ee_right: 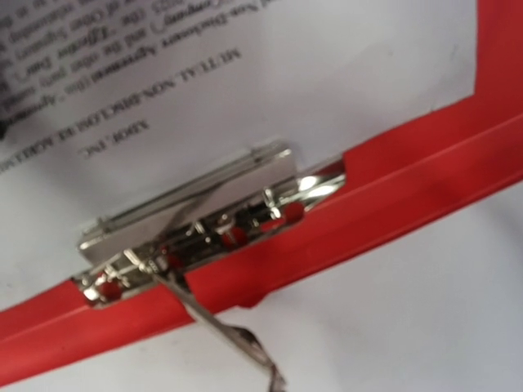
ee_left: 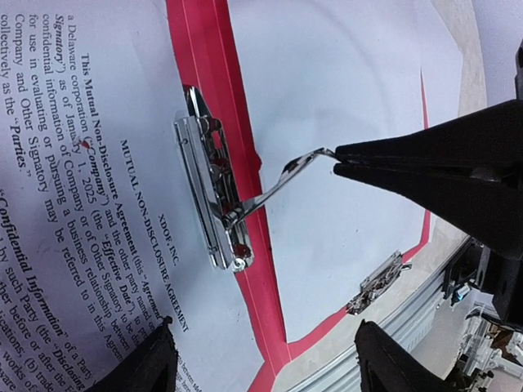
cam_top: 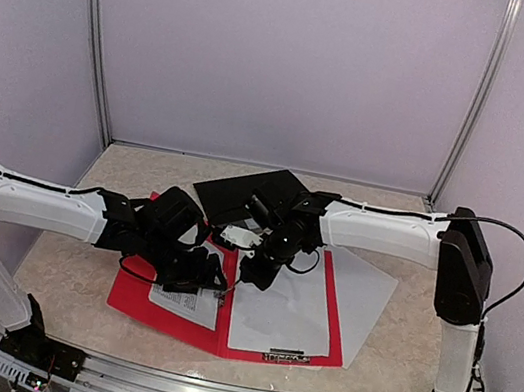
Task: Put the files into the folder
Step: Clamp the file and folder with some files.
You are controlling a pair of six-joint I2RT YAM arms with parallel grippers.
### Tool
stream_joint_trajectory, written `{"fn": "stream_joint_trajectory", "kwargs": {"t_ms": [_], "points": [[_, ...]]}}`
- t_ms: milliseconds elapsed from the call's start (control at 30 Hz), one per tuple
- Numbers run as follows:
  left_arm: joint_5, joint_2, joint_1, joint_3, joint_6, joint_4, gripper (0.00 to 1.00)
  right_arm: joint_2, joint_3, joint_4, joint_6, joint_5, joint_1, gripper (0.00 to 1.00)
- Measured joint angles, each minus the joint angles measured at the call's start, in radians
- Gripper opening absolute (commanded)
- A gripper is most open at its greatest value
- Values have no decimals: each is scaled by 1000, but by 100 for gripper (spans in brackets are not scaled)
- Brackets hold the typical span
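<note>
The right claw (ee_left: 339, 159) is pinched shut on the tip of the lever (ee_left: 278, 181), which slants up from the metal clip (ee_left: 211, 192) on the spine of the open red folder (ee_left: 204, 49). The left claw (ee_left: 263, 347) hangs wide over the same spine, holding nothing. Beyond the clip from the right claw lies a printed sheet (ee_left: 98, 229), its edge at the clip. Beneath the right claw a blank sheet (ee_left: 343, 82) covers the folder's other half. A second blank sheet (cam_top: 373, 287) pokes past the red edge onto the table (cam_top: 57, 262).
</note>
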Motion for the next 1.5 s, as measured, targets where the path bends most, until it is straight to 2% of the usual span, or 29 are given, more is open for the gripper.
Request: {"fn": "stream_joint_trajectory", "kwargs": {"t_ms": [100, 267, 533, 667, 867, 1133, 1400, 1500], "points": [[-53, 0, -23, 2, 26, -15, 74, 8, 23, -19, 0, -1, 0, 0], [-251, 23, -102, 43, 50, -120, 74, 11, 50, -68, 2, -5, 1, 0], [-603, 183, -231, 159, 57, -308, 73, 18, 58, -169, 8, -8, 0, 0], [-698, 245, -286, 206, 69, -372, 73, 36, 91, -213, 37, 0, -11, 0], [-730, 274, -381, 234, 146, -305, 73, 72, 154, -182, 21, -24, -4, 0], [-778, 273, -381, 210, 170, -267, 73, 90, 189, -213, 6, -24, -6, 0], [-887, 262, -398, 86, 270, -66, 71, 107, 196, -234, -8, -43, -3, 0], [-948, 262, -413, 72, 306, -40, 72, 107, 198, -260, -18, -66, -3, 0]]}}
